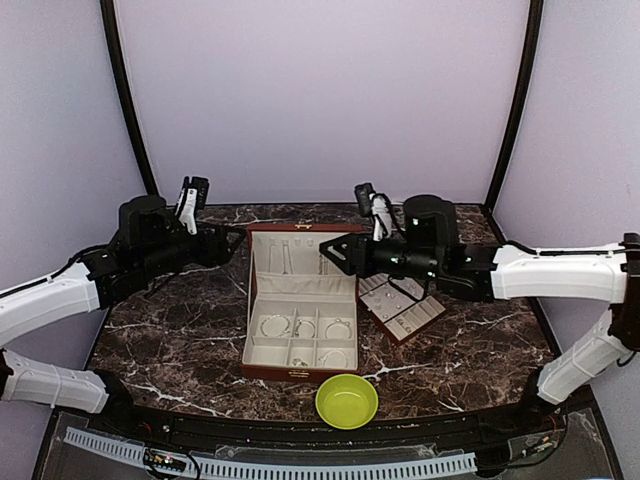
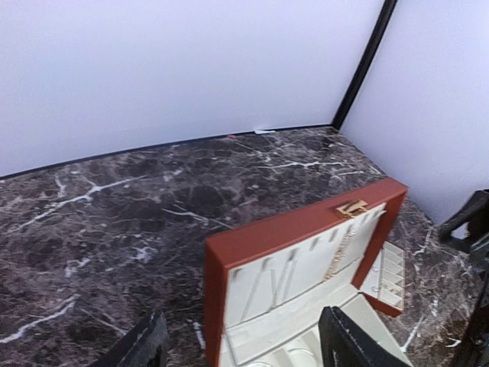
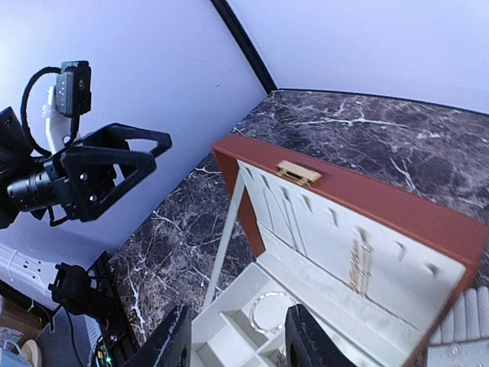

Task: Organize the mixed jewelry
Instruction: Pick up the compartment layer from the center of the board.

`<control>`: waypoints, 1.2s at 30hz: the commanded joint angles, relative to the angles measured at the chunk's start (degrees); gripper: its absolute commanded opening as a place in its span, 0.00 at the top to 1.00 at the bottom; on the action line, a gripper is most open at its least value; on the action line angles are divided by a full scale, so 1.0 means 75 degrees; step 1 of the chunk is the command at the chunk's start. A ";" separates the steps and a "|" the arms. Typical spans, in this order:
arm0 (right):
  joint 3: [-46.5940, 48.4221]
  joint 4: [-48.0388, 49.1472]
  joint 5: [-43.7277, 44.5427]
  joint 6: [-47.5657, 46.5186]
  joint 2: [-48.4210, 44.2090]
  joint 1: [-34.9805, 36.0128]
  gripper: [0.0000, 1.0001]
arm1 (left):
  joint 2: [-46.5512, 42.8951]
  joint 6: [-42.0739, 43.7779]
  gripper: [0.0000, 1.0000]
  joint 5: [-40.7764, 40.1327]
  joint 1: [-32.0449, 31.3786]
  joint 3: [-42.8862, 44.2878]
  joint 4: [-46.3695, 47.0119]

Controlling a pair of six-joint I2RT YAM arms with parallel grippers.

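Thin silvery wire hoops (image 1: 305, 327) lie in the cream compartments of the open red-brown box (image 1: 262, 372). Tiny pale pieces (image 1: 300, 361) sit in its front row. One hoop (image 3: 267, 312) shows in the right wrist view between my fingers. My right gripper (image 1: 340, 256) hovers over the raised lid (image 3: 367, 206); in its own view the gripper (image 3: 238, 344) is open and empty. My left gripper (image 1: 228, 245) is just left of the lid (image 2: 306, 245); in its own view it (image 2: 244, 348) is open and empty. Thin chains (image 2: 340, 252) hang inside the lid.
A yellow-green bowl (image 1: 347, 401) stands at the front edge, in front of the box, and looks empty. A flat brown-edged tray (image 1: 402, 308) with cream padded rows lies right of the box under my right arm. The dark marble table (image 1: 170, 340) is walled by pale panels.
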 commanded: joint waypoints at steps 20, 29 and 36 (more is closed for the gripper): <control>-0.2045 -0.5030 0.0734 -0.0562 -0.1397 -0.4269 0.60 | -0.1082 0.1421 0.24 -0.0516 0.1198 -0.0185 -0.1204; -0.2405 -0.4098 0.0305 0.0832 -0.0780 -0.4408 0.62 | -0.1169 0.1394 0.23 -0.0579 0.1195 -0.0222 -0.1230; -0.2563 -0.3912 0.0769 0.1608 -0.0588 -0.4414 0.71 | -0.1100 0.1349 0.23 -0.0428 0.1197 -0.0196 -0.1252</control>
